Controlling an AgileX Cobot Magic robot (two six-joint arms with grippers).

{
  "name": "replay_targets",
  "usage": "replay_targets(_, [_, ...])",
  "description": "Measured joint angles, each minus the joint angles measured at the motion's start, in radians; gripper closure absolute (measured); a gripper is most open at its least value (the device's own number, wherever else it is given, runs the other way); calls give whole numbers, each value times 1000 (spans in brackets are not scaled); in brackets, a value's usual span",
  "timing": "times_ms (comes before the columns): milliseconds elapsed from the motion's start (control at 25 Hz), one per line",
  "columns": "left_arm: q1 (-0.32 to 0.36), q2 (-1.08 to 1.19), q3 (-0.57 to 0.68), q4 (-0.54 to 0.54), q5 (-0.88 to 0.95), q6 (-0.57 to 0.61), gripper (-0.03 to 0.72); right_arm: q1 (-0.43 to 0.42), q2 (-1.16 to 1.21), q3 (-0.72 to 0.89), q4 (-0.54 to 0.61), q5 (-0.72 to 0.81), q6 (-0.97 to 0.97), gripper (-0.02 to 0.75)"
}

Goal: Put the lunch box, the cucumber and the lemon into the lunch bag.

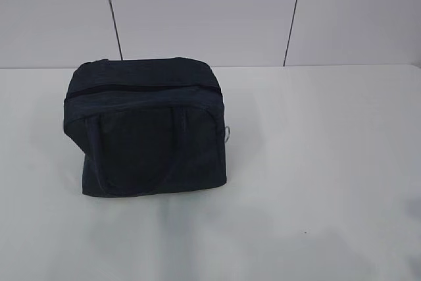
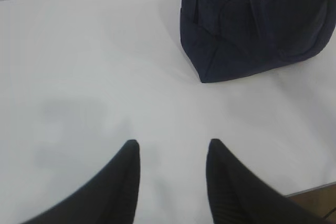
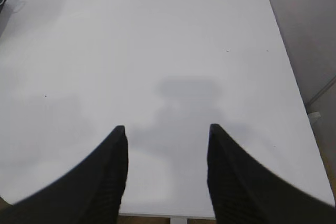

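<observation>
The dark navy lunch bag [image 1: 146, 126] stands on the white table [image 1: 316, 162], left of centre, its zipper line closed across the top and its strap handles hanging down the front. In the left wrist view the lunch bag [image 2: 257, 22] fills the top right corner, well ahead of my left gripper [image 2: 173, 142], which is open over bare table. My right gripper [image 3: 167, 128] is open too, with only white table between its fingers. Neither gripper shows in the exterior view. The lunch box, the cucumber and the lemon are out of view.
A silver ring pull [image 1: 228, 132] hangs at the bag's right side. The table's right edge [image 3: 294, 87] runs beside a grey wall, and its near edge [image 3: 173, 216] lies just under my right gripper. A pale panelled wall [image 1: 210, 11] stands behind the table.
</observation>
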Motion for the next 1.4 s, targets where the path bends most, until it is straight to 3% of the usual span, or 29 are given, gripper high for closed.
replay_targets(760, [0,0,0,0,0,0,383,-2,0,0,0,0,-2,358])
replay_targets(1000, [41,0,0,0,0,0,383,-2,0,0,0,0,-2,358])
replay_targets(1400, [44,0,0,2,0,0,383,-2,0,0,0,0,-2,358])
